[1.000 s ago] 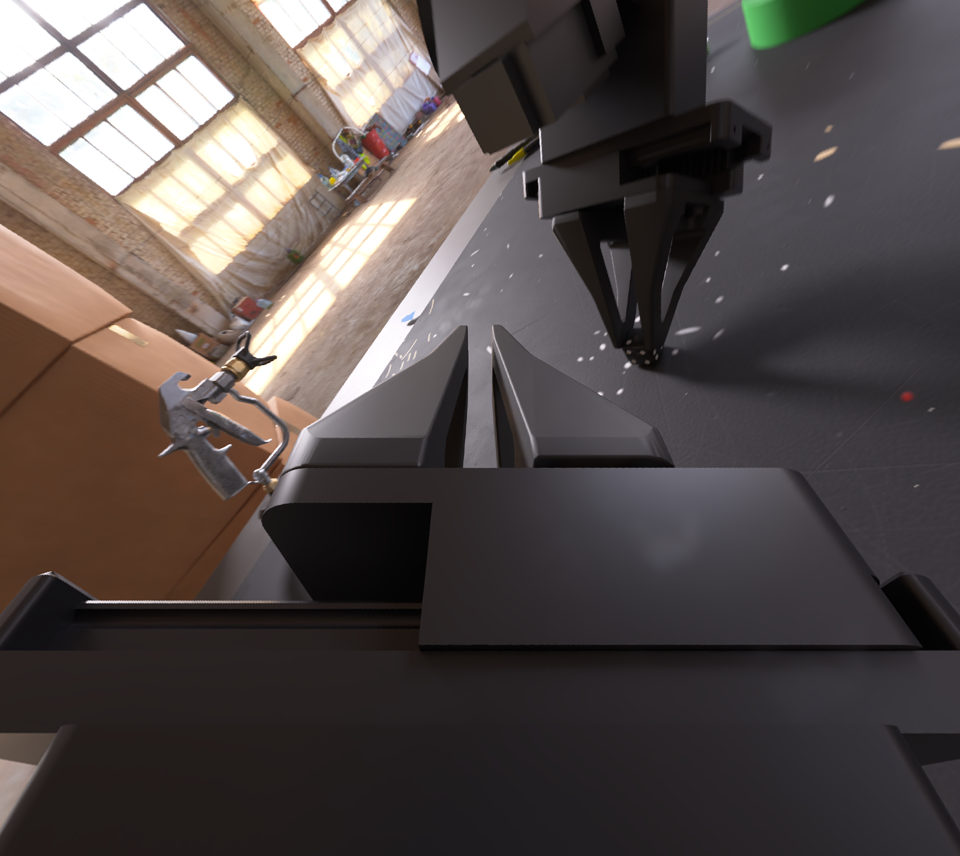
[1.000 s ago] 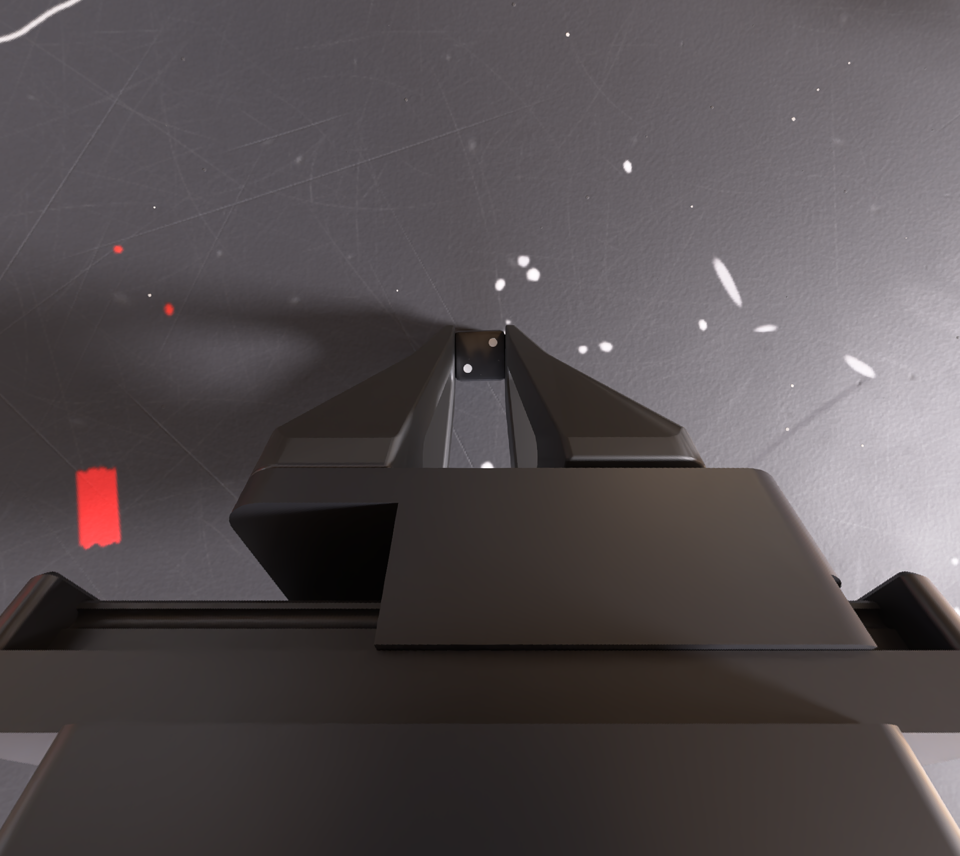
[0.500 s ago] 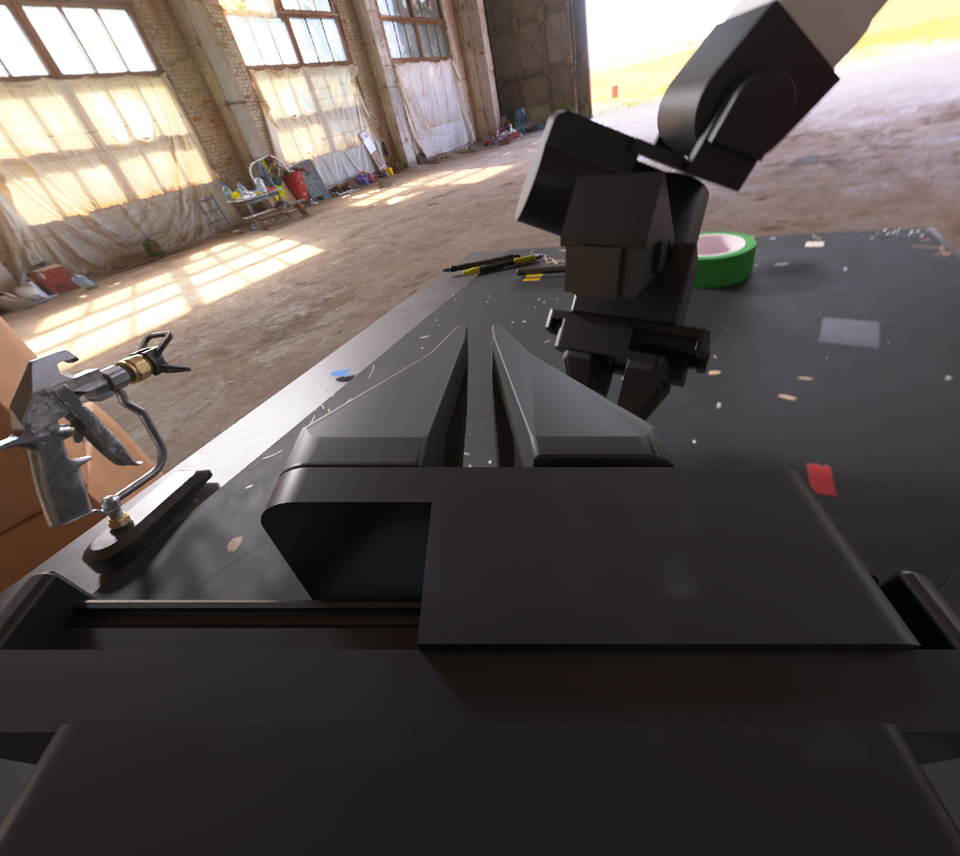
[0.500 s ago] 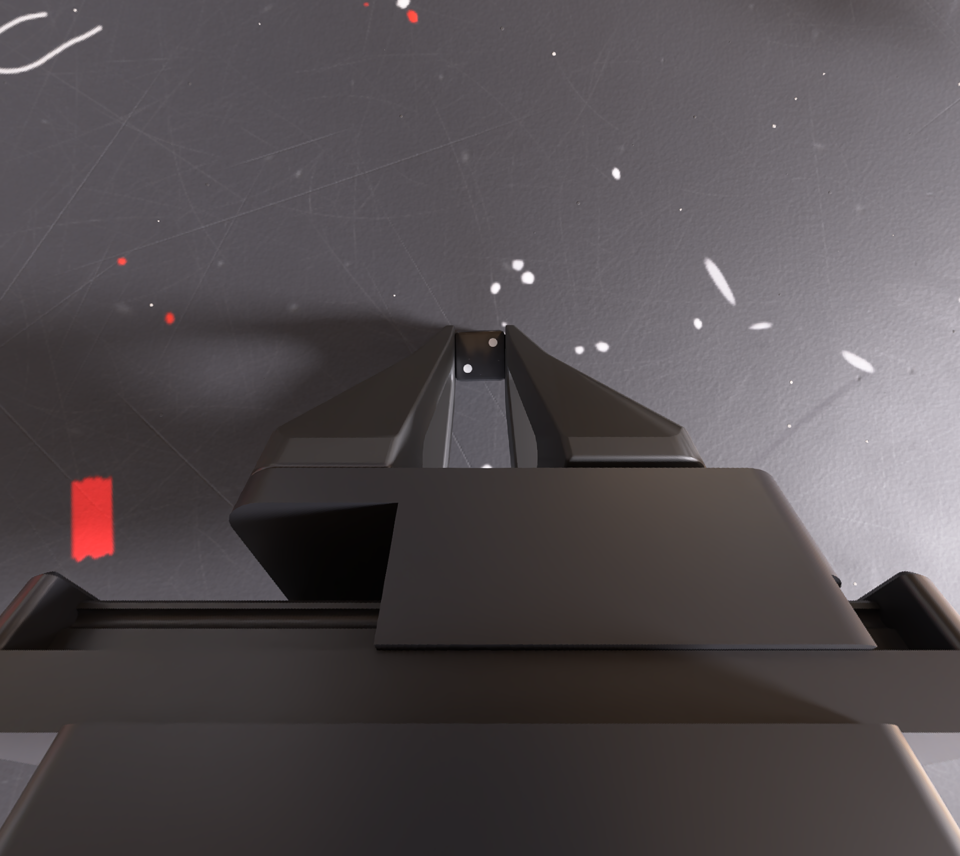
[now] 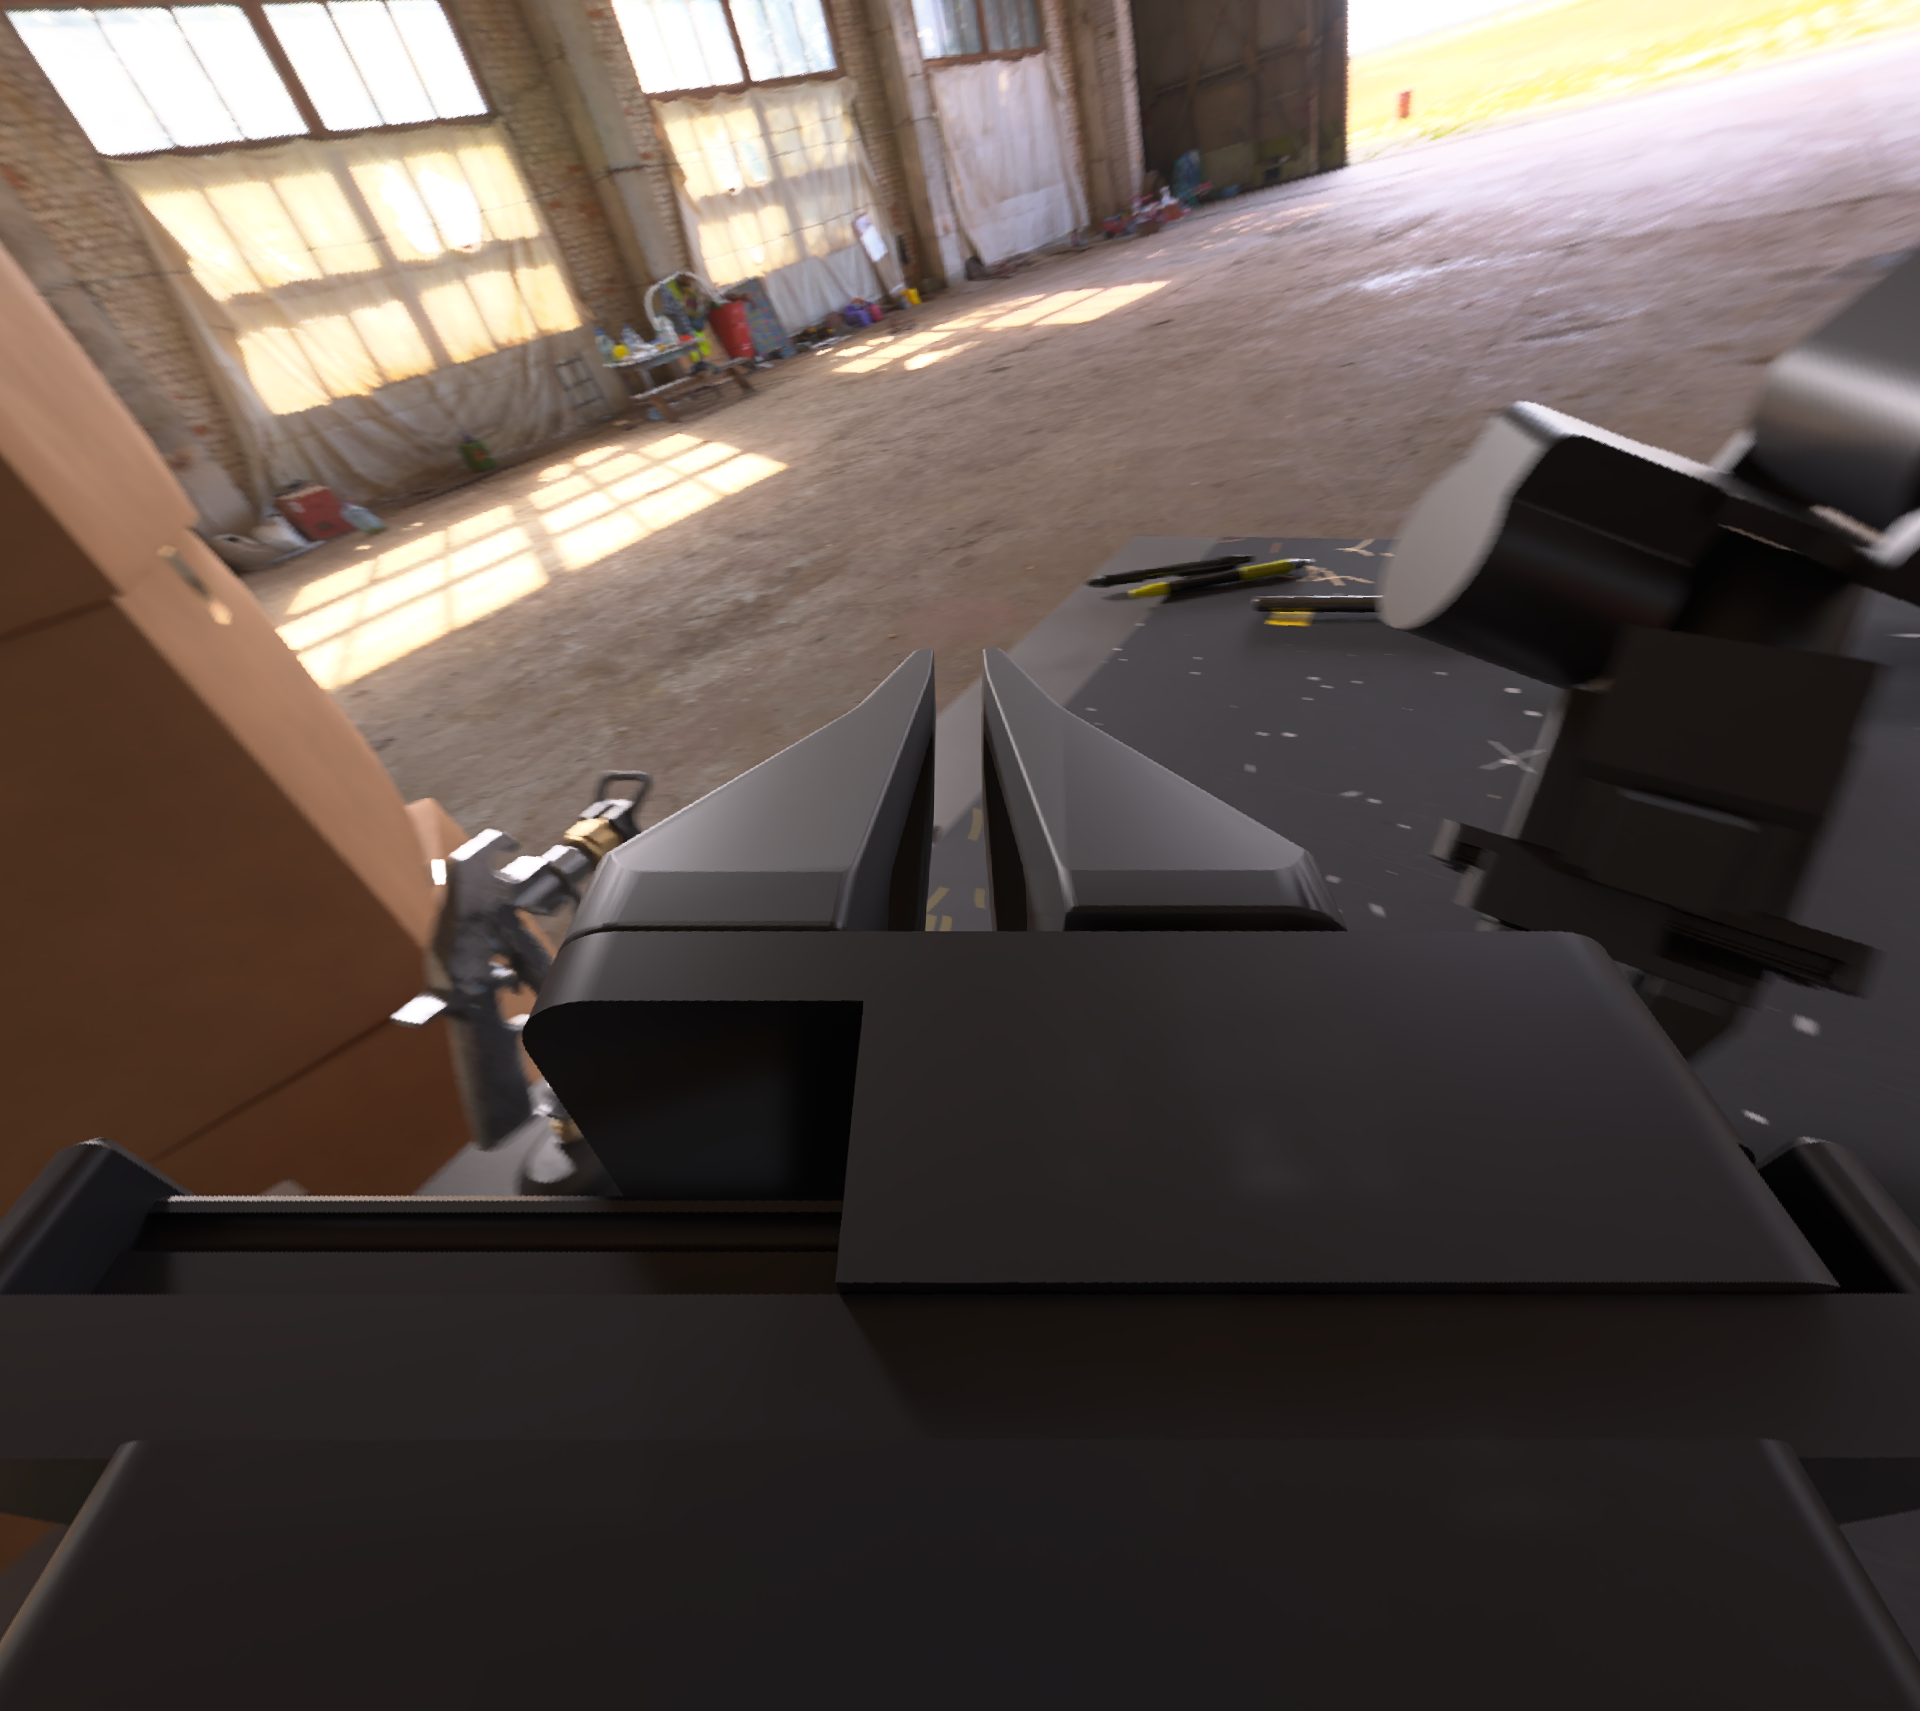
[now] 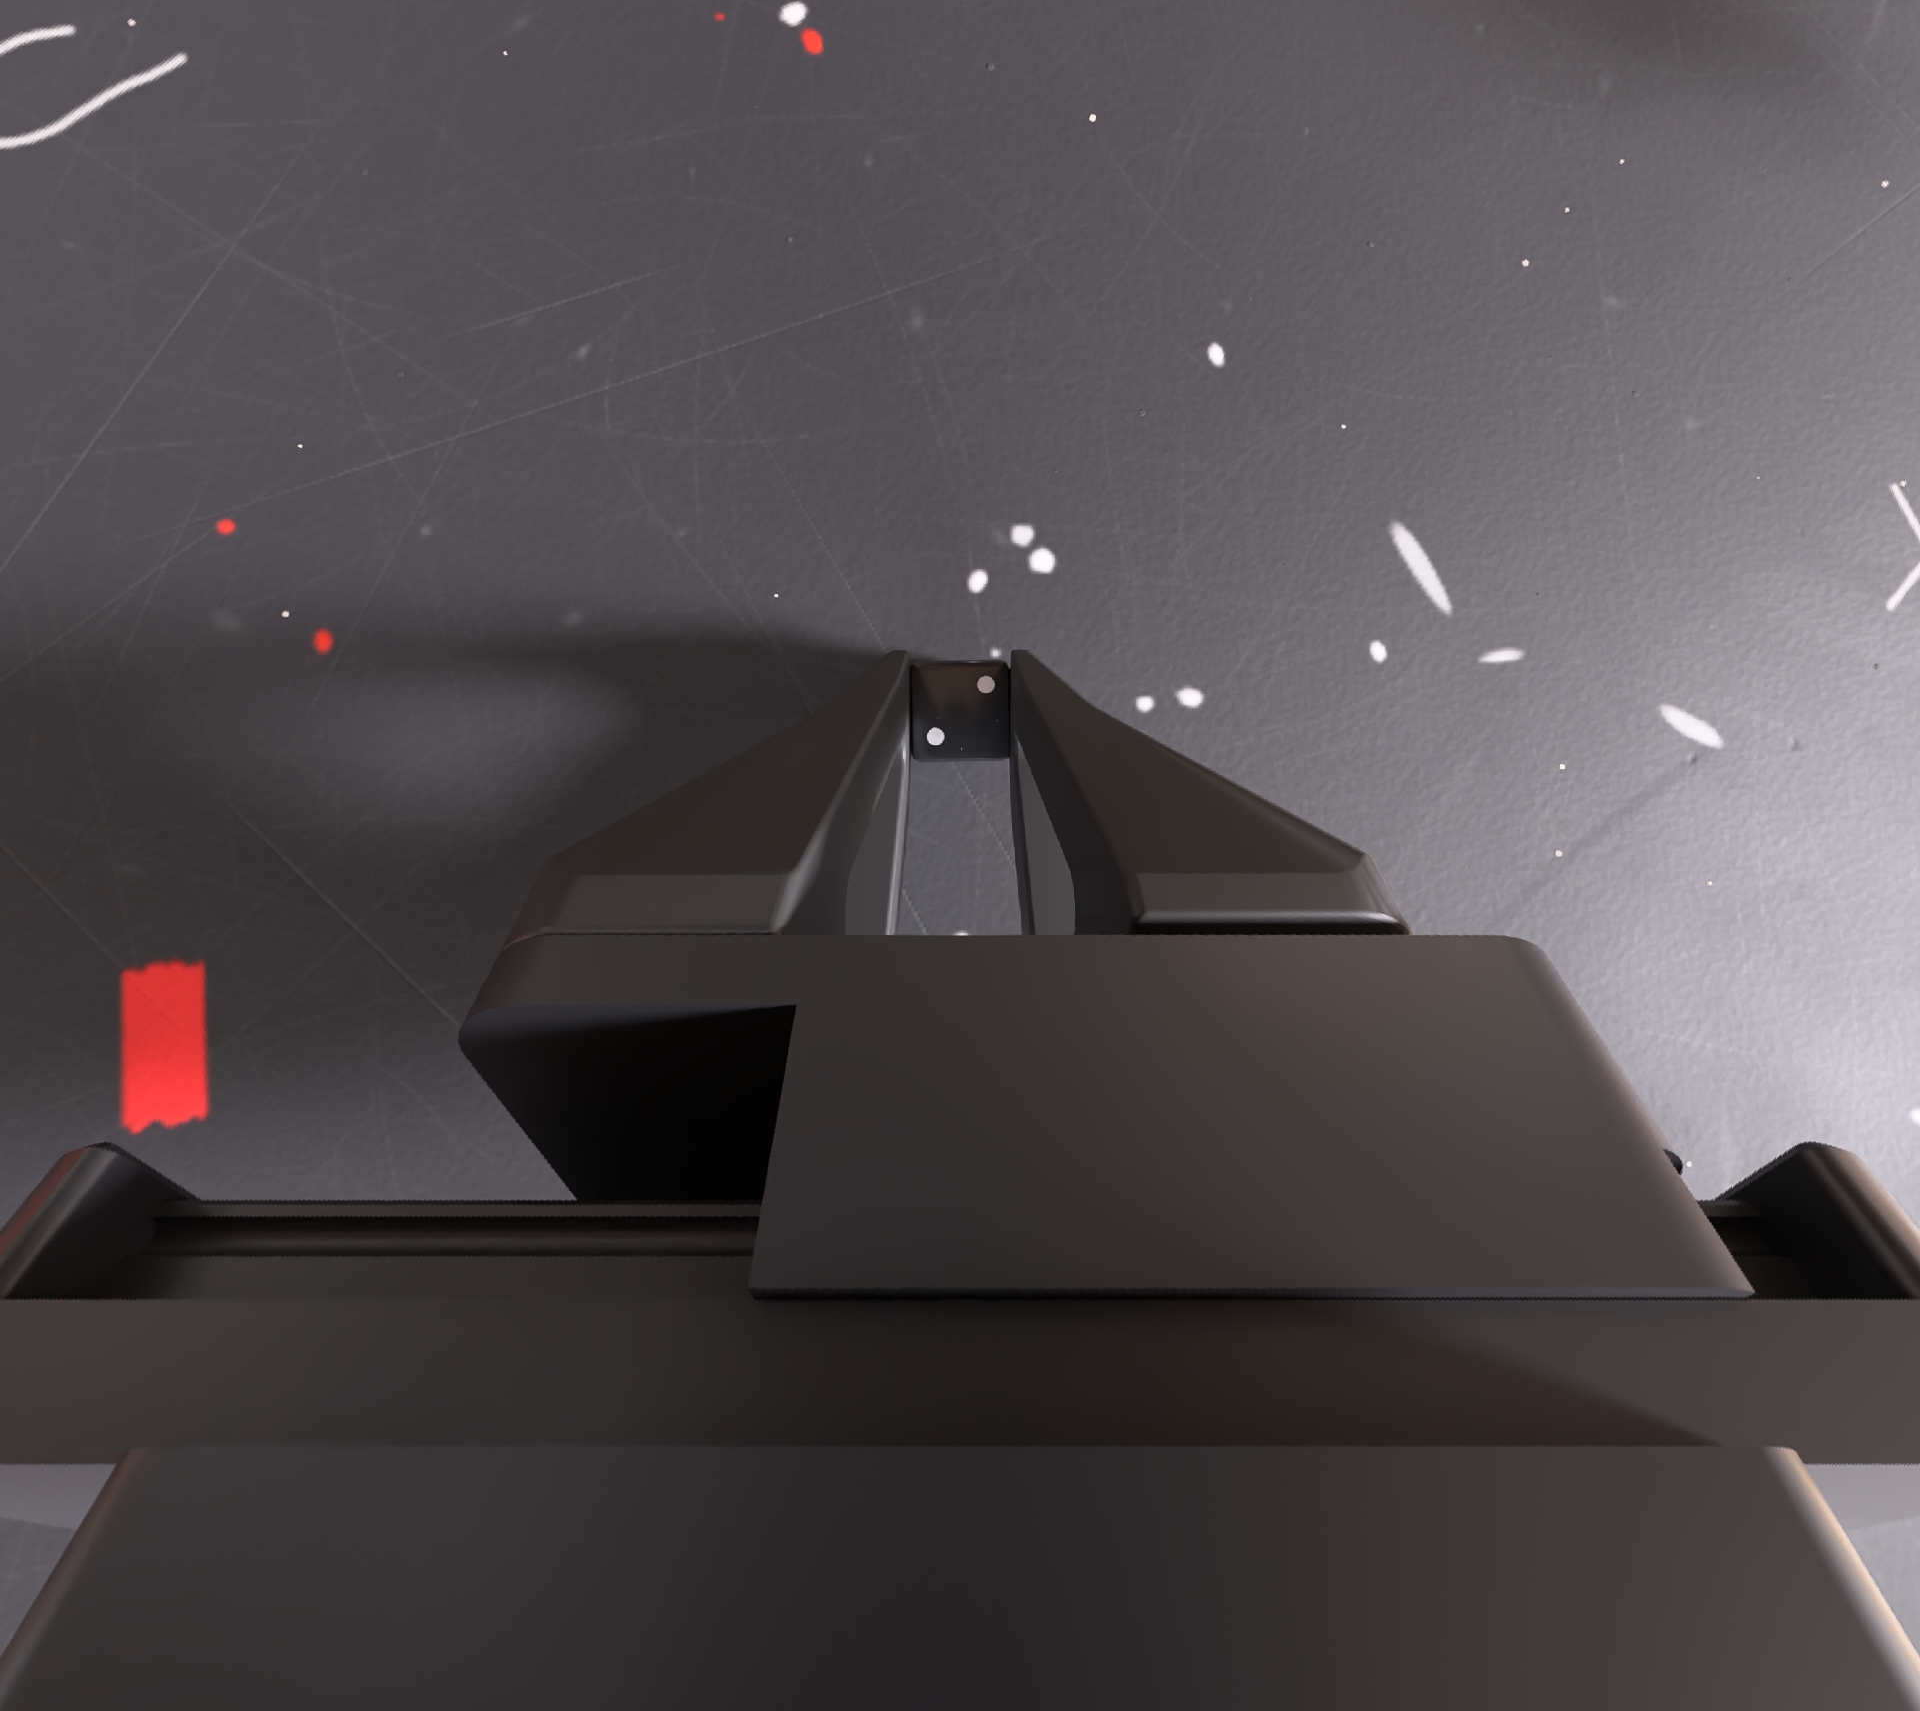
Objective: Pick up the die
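Observation:
The die (image 6: pixel 959 713) is small and black with white pips. In the right wrist view it sits pinched between the tips of my right gripper (image 6: pixel 959 674), held above the dark speckled table (image 6: pixel 1039 259). My left gripper (image 5: pixel 958 674) is shut and empty, its fingers nearly touching, pointing out over the table's left edge. The right arm's black wrist (image 5: pixel 1683 705) shows at the right of the left wrist view; the die is hidden there.
A metal spray gun (image 5: pixel 499 923) and a brown cardboard box (image 5: pixel 156 778) are at the left. Black and yellow pens (image 5: pixel 1216 575) lie at the table's far edge. A red tape patch (image 6: pixel 163 1045) and paint spots mark the table.
The right gripper has stayed at about the same height with the die in it, the table marks keeping about the same size below. The left gripper has swung up and leftward, away from the right gripper, now facing the hall.

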Available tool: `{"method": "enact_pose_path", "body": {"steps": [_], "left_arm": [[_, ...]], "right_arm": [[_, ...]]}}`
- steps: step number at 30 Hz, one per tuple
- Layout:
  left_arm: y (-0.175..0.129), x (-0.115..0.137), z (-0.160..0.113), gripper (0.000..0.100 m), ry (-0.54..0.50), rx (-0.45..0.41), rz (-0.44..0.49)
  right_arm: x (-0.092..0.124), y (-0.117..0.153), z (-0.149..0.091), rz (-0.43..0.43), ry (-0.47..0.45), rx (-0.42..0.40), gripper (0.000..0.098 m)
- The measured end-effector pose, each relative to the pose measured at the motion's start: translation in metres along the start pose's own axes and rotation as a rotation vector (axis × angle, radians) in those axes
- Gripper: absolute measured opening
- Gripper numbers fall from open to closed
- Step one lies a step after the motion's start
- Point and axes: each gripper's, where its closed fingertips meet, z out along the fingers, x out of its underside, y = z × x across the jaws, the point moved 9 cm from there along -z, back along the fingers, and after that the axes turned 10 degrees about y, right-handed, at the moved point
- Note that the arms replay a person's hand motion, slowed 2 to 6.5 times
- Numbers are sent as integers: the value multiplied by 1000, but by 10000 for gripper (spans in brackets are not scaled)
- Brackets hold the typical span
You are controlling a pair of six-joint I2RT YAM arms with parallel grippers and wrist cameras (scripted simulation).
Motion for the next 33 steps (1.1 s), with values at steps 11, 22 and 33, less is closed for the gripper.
{"method": "enact_pose_path", "body": {"steps": [11, 22, 33], "left_arm": [[80, -35, 67, 82, 164, -168, 68], [113, -19, 95, 165, 235, -251, -9], [93, 4, 67, 169, 170, -248, 38]], "right_arm": [[1, 0, 0, 8, -3, 7, 159], [1, 1, 0, 12, -9, 5, 159], [0, -1, -1, 10, -16, 6, 159]]}}
